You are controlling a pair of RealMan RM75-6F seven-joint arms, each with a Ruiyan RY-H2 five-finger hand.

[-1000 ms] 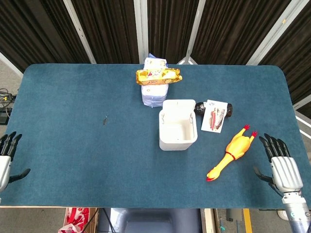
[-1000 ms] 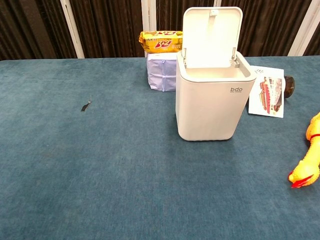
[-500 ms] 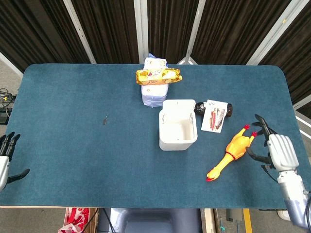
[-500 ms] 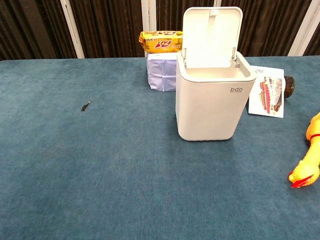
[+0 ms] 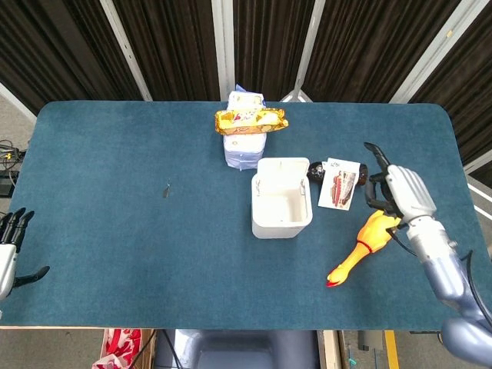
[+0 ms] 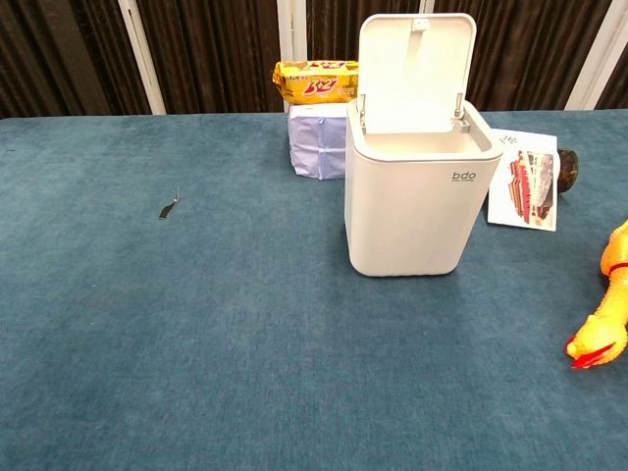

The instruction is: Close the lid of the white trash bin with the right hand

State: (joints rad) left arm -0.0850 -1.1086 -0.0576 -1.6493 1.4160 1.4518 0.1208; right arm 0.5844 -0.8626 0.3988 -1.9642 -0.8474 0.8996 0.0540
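The white trash bin (image 5: 280,201) (image 6: 412,196) stands near the table's middle with its lid (image 6: 416,71) raised upright at the back. My right hand (image 5: 400,190) hovers to the bin's right, above the rubber chicken's tail end, fingers partly curled and holding nothing. It does not show in the chest view. My left hand (image 5: 9,250) hangs off the table's near left edge, fingers apart and empty.
A yellow rubber chicken (image 5: 364,242) (image 6: 606,308) lies right of the bin. A printed card (image 5: 340,183) (image 6: 525,190) leans on a dark object behind it. A yellow snack pack (image 5: 250,118) sits on a white-blue package (image 5: 244,150) behind the bin. A small dark scrap (image 5: 167,190) lies left.
My right hand has risen from the table's near right edge and moved forward and inward, now over the chicken's tail end. The bin, its lid and my left hand stayed put.
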